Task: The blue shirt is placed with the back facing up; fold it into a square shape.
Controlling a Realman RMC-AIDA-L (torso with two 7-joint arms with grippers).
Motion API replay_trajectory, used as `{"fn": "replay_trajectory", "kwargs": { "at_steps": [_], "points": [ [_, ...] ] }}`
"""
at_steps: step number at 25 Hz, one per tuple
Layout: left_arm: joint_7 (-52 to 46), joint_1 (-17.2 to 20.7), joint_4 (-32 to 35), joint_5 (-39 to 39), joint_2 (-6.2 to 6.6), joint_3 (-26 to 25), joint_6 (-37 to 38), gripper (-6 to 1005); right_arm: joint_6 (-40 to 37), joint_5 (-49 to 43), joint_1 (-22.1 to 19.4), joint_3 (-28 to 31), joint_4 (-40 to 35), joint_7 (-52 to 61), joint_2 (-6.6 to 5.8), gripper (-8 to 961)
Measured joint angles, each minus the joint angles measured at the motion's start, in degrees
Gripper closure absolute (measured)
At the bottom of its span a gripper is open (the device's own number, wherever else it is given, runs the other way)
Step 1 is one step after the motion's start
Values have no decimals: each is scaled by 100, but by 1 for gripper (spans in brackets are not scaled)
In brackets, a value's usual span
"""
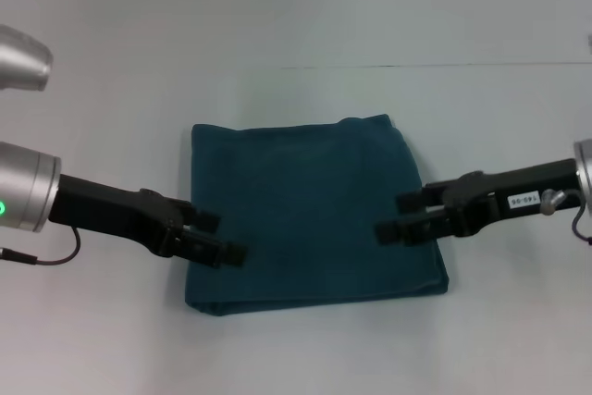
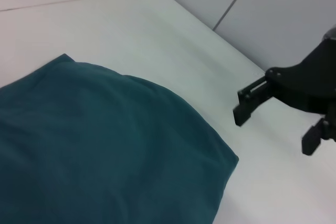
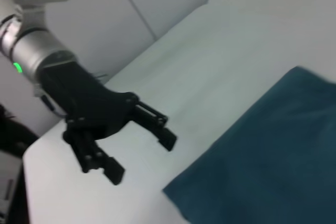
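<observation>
The blue shirt point(image 1: 314, 215) is laid folded square on the worktop point(image 1: 296, 25); left gripper point(image 1: 215, 237) and right gripper point(image 1: 400, 216), fingers spread and empty, are held clear, the fold apparently finished.

**Both arms reaching inward, fingers parted**

The left gripper point(image 1: 215, 237) is reaching in from the left side, its dark fingers point(image 3: 167, 139) spread apart and gripping nothing. The right gripper point(image 1: 400, 216) is mirroring it from the right side, its fingers point(image 2: 245, 107) likewise parted. Both forearms are held above the table and slanting down, pointing toward each other.
</observation>
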Motion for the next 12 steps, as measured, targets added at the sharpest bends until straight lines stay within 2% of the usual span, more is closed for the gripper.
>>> {"fn": "replay_trajectory", "kwargs": {
  "at_steps": [12],
  "points": [
    [422,-6,-112,-358,-101,69,190,61,-130,535,-169,109,318,-243,-125,39]
  ]
}}
